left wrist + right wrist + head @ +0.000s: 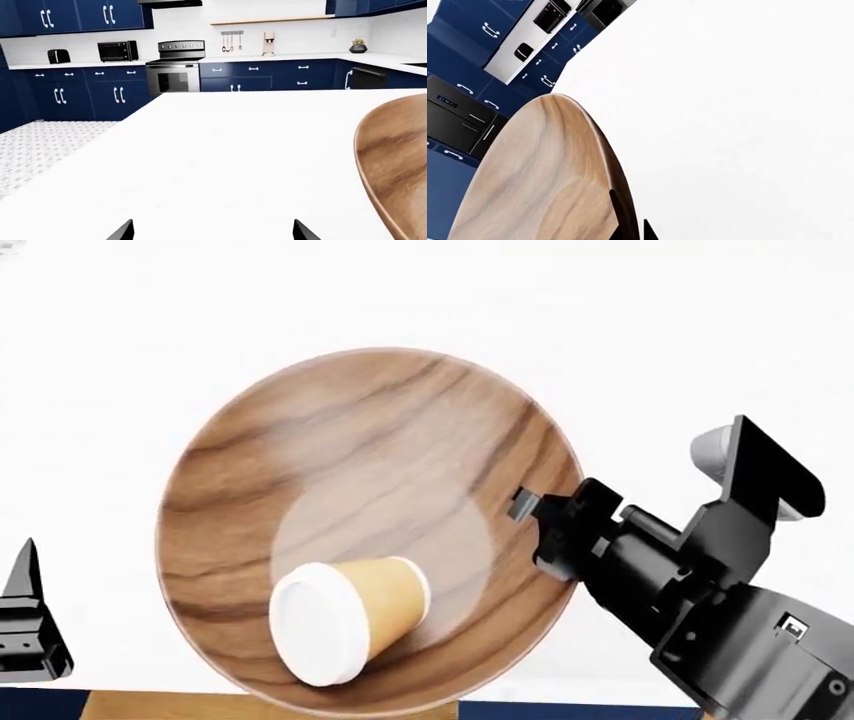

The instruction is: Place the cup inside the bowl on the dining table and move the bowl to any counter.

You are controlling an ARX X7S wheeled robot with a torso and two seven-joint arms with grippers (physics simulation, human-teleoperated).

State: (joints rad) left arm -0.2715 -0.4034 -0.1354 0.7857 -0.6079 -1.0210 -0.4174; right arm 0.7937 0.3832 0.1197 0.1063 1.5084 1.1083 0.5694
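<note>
With the lidded tan paper cup [350, 618] lying in the wide dark wooden bowl [387, 440], my right gripper [534, 530] pinches its rim for carrying, while my left gripper [212, 235] has its fingers spread, empty.

We count 1 bowl [367, 490], 1 cup [344, 618] and 1 dining table [120, 360]. Farther off we see 1 oven [173, 65], 1 toaster [59, 56], 1 microwave [118, 50] and 1 potted plant [358, 46].
</note>
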